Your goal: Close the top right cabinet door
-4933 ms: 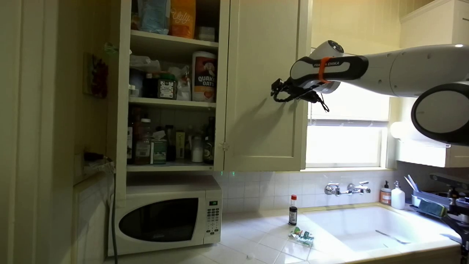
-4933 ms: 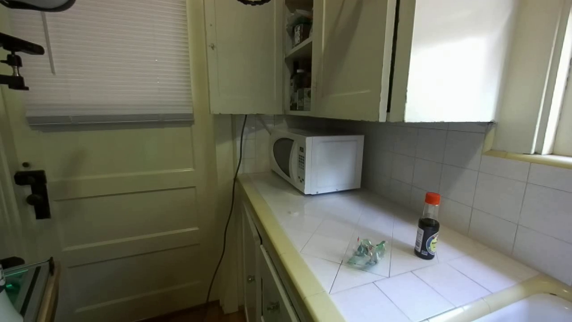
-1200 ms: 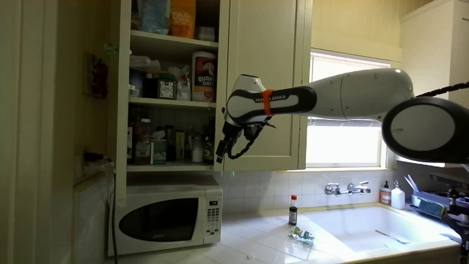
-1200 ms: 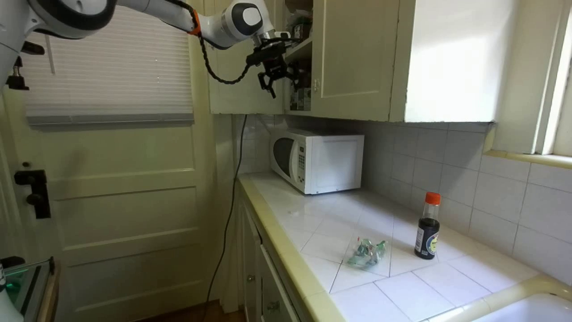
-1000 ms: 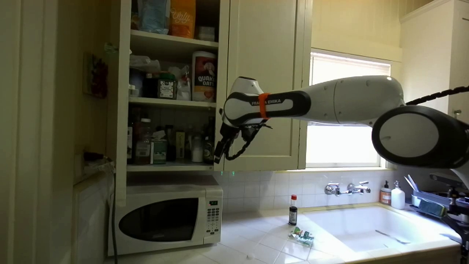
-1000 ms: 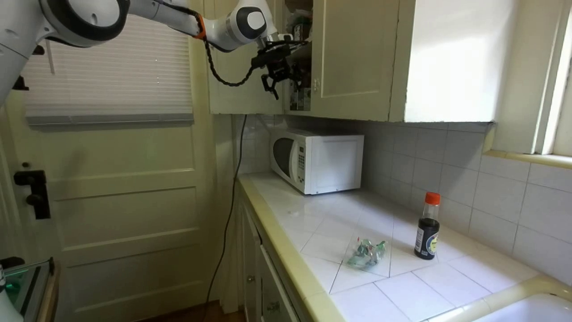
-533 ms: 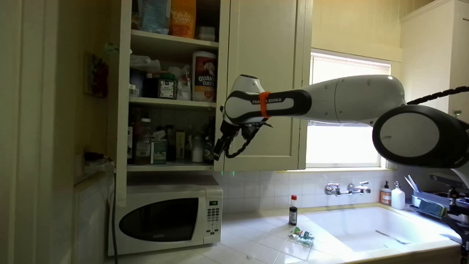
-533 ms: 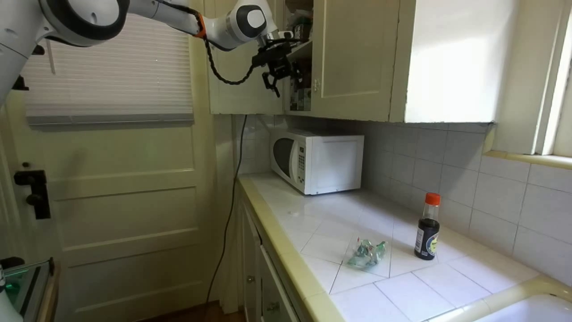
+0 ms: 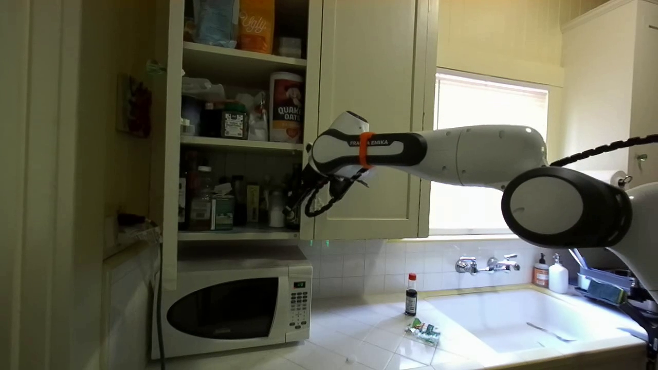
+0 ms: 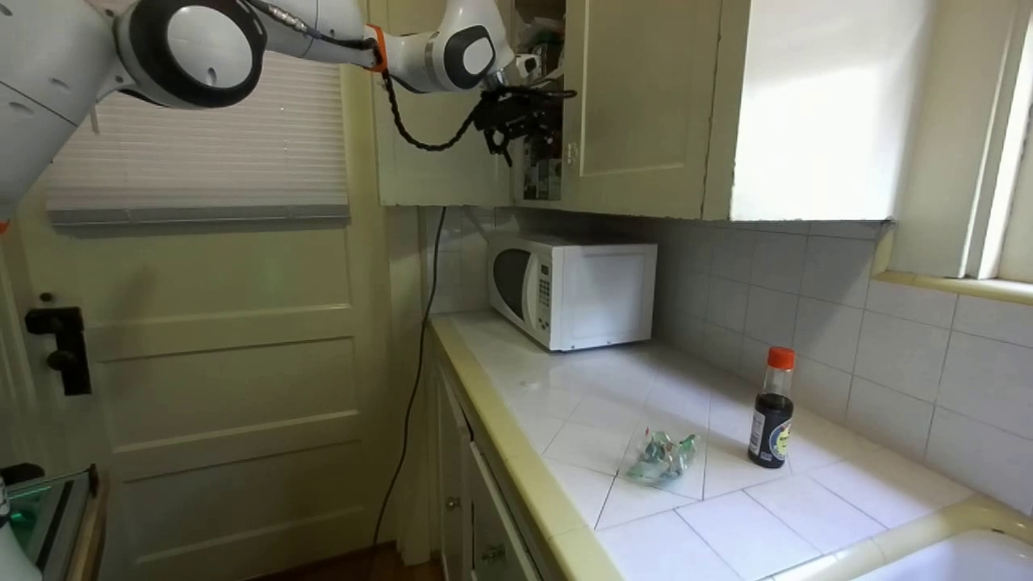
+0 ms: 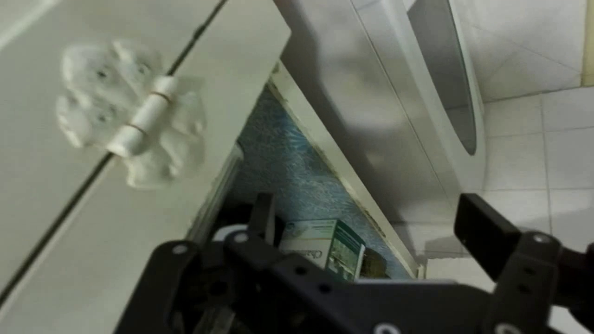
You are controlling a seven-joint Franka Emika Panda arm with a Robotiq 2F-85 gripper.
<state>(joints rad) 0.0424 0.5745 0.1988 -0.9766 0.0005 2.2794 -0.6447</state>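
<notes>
I count one microwave (image 9: 231, 307), one sink (image 9: 488, 313), two pump bottles (image 9: 558, 278).

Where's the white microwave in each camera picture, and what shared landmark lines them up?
In an exterior view: white microwave, lower left, below open cabinet shelves.
In an exterior view: white microwave, near center, on the tiled countertop.
In the wrist view: white microwave, upper right, cut by the top edge.
Shared landmark: top right cabinet door, higher up in both exterior views, at left in the wrist view.

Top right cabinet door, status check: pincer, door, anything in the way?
Pincer open, nothing gripped, by the open shelves. Top right cabinet door looks shut, sitting flush. Arm in front of it in an exterior view; no obstruction seen.
</notes>
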